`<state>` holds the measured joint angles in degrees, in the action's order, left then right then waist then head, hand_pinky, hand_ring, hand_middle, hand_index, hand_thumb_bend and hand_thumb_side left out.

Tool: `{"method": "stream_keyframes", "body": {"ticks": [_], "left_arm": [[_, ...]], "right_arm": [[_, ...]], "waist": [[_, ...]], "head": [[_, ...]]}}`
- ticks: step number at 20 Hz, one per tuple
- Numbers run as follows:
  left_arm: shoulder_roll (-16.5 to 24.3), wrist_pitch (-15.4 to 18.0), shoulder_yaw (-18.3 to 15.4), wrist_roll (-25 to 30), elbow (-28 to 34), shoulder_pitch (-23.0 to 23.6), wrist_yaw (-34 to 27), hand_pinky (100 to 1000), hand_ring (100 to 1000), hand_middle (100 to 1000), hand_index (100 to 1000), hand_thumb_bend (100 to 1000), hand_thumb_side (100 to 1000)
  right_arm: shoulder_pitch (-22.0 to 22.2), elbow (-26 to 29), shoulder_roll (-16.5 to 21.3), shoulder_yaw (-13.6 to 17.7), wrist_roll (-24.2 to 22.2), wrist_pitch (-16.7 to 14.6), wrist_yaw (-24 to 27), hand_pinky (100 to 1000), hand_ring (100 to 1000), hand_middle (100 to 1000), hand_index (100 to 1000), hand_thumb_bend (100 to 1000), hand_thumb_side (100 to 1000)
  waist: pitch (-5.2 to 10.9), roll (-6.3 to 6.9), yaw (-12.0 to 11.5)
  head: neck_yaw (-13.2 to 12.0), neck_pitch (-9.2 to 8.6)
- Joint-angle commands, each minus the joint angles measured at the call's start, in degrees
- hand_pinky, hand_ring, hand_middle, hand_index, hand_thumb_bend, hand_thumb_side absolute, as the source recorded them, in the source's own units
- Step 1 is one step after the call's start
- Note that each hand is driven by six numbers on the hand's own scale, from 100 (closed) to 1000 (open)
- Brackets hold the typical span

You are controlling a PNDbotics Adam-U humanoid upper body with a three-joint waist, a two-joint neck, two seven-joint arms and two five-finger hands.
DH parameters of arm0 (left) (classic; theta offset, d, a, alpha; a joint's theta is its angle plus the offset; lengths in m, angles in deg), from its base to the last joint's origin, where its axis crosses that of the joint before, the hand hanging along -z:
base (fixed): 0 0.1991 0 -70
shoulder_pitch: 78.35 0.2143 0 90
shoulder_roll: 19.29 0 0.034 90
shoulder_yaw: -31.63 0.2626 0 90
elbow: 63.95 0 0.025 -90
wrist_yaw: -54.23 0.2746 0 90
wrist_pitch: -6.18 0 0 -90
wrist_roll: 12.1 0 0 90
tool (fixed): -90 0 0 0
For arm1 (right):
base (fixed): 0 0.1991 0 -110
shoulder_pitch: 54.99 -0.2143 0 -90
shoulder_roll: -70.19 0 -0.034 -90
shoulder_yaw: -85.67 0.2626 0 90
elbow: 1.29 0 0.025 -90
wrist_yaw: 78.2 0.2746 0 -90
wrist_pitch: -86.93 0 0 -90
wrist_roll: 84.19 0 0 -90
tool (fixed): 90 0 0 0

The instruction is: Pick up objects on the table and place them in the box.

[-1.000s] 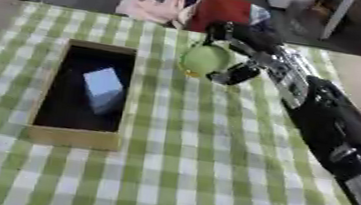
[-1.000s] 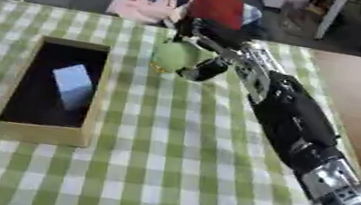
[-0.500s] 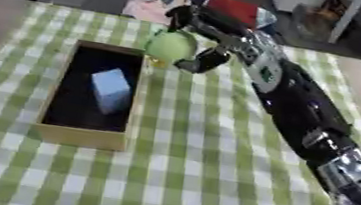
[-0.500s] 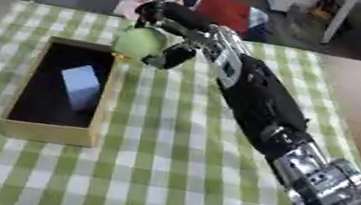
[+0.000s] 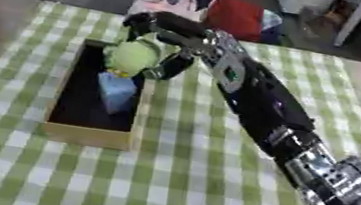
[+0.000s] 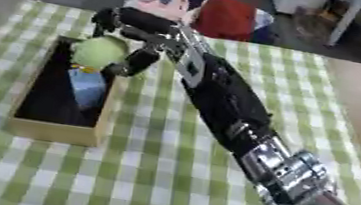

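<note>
Box (image 5: 91, 135), open-topped and dark inside, is seen in the left eye view on the checked worktop (image 5: 172, 189); a pale blue block (image 5: 117, 90) lies in it. The right hand (image 5: 169, 32) is curled round a green ball (image 5: 132, 56) held over the box's far end.

In the right eye view the block's top is hidden by the ball. The left hand is not seen.

green ball (image 5: 132, 56) hides blue block (image 5: 117, 92) top, right hand (image 5: 169, 33) blurred
</note>
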<state>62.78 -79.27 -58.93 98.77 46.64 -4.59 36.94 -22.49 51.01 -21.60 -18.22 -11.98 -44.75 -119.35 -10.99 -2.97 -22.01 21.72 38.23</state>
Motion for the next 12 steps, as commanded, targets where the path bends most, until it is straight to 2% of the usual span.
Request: {"method": "stream_keyframes", "body": {"ticks": [1,4,5,7,8,10,12], "left_arm": [[0.47,-0.02,0.04,-0.44,1.8,-1.0,-0.78,742,649,634,696,100,848],[0.4,-0.16,0.02,-0.68,1.96,-1.06,-1.03,742,649,633,696,100,849],[0.37,-0.22,0.02,-0.7,1.97,-1.06,-1.05,742,648,632,696,100,850],[0.32,-0.31,0.02,-0.69,1.95,-1.07,-0.99,741,647,631,696,100,851],[0.3,-0.34,0.01,-0.68,1.94,-1.07,-0.95,740,647,631,696,100,851],[0.25,-0.39,-0.01,-0.67,1.9,-1.08,-0.9,738,646,630,695,100,852],[0.21,-0.43,-0.01,-0.63,1.85,-1.04,-0.84,738,645,629,696,100,853]], "right_arm": [[-0.8,-0.32,-0.79,-0.19,0.55,-1.33,-3.09,721,914,439,536,265,184],[-0.5,-0.81,-1.53,-0.19,1.8,-2.11,-5.59,722,916,450,553,273,191],[-0.42,-0.93,-1.65,-0.17,2.29,-2.27,-6.26,724,919,469,579,299,220],[-0.26,-1.15,-1.79,-0.15,3.29,-2.51,-7.35,728,928,511,648,358,341],[-0.18,-1.29,-1.84,-0.13,3.76,-2.59,-7.77,729,930,524,668,371,366],[-0.06,-1.51,-1.92,-0.08,4.7,-2.74,-8.28,742,952,629,778,473,519],[0.05,-1.68,-1.94,-0.08,5.49,-2.97,-8.45,757,976,712,839,548,598]], "waist": [[0.64,0.32,-0.21],[0.57,0.32,-0.34],[0.54,0.33,-0.34],[0.49,0.34,-0.25],[0.47,0.34,-0.22],[0.42,0.36,-0.11],[0.41,0.39,-0.04]], "head": [[0.26,-0.17],[0.38,-0.14],[0.34,-0.11],[0.33,-0.09],[0.33,-0.1],[0.29,-0.12],[0.3,-0.14]]}}
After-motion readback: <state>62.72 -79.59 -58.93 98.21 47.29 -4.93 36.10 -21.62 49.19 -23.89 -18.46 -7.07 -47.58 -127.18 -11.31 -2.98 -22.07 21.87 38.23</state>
